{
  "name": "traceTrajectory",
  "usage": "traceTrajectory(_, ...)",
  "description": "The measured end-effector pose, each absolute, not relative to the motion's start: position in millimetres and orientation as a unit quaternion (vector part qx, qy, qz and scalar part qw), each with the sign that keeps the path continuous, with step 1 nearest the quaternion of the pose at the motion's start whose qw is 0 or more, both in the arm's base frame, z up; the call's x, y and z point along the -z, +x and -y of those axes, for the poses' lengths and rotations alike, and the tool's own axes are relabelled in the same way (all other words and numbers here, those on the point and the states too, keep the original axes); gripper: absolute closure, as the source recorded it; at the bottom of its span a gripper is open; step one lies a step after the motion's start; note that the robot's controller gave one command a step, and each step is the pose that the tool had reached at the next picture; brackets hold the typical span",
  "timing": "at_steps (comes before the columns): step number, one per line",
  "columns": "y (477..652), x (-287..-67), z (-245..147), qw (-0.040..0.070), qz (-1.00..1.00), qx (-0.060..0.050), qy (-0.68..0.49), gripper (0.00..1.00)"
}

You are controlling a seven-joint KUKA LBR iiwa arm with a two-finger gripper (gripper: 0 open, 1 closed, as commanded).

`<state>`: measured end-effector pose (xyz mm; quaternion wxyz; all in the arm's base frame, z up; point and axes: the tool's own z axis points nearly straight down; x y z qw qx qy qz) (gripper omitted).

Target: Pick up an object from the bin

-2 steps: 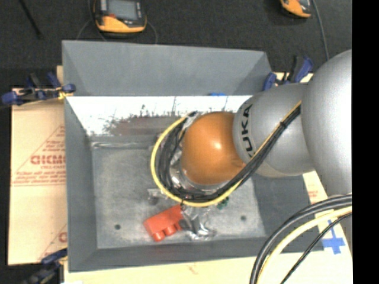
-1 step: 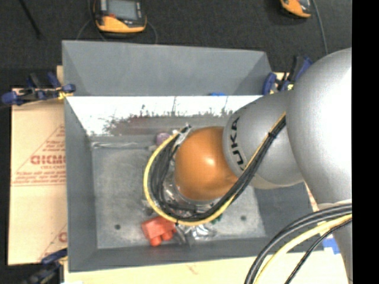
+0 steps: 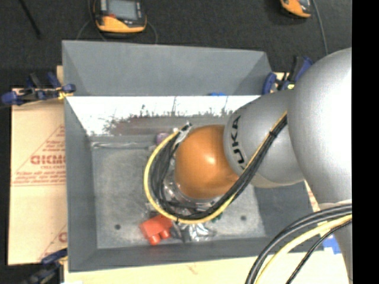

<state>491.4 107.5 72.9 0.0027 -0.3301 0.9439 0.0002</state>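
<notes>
Arm (image 3: 278, 141) bent down from the right.
Its grey wrist ends in an orange cover (image 3: 201, 161), yellow and black cables (image 3: 153, 176) looped round it, gripper (image 3: 180, 209) pointing down beneath.

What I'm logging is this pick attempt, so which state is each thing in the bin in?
Red plastic piece: lying loose on the bin floor by the front wall.
Crinkled silvery thing: lying beside it, partly hidden under the arm.
Arm: reaching down into the bin above both.
</notes>
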Motion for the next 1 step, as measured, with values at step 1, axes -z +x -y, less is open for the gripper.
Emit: traceTrajectory(1, 500.4, -220.0, -113.6, 0.006, -0.946, 0.001, -0.325, 1.00)
